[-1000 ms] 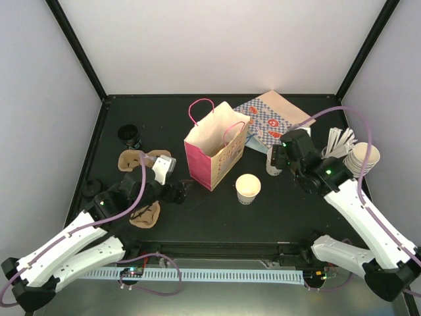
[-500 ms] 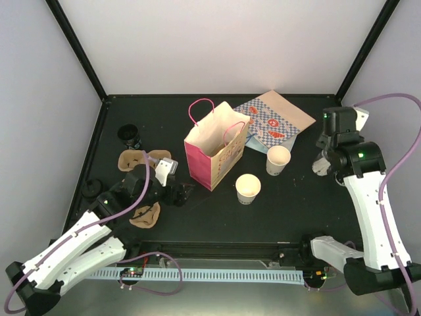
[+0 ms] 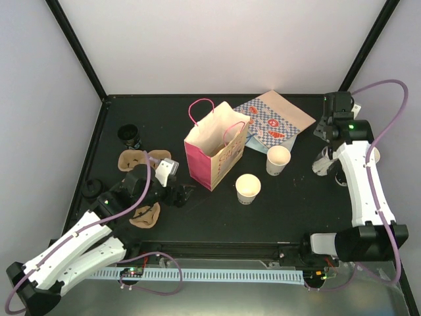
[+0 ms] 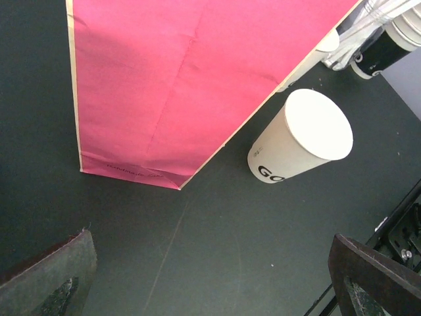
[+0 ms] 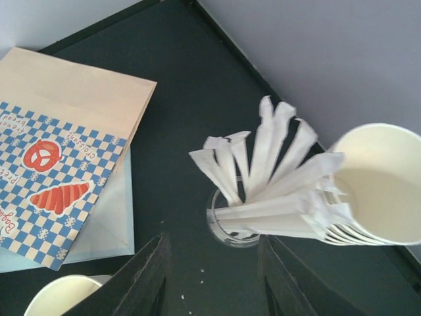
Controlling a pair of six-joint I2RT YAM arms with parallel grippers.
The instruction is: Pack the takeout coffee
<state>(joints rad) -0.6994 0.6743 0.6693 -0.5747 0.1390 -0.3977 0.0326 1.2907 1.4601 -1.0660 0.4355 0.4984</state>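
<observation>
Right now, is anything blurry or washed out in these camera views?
Top external: evenly lit and sharp across the table. Left wrist: the pink bag is crisp, the left hand's fingers dark and out of focus. Right wrist: the wrapped straws are sharp, the right hand's fingers blurred.

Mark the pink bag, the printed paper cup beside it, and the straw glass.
pink bag (image 3: pixel 199 164), top external view, pink front face.
printed paper cup (image 4: pixel 277 155), left wrist view, side wall above the print.
straw glass (image 5: pixel 229 230), right wrist view, clear wall under the straws.
</observation>
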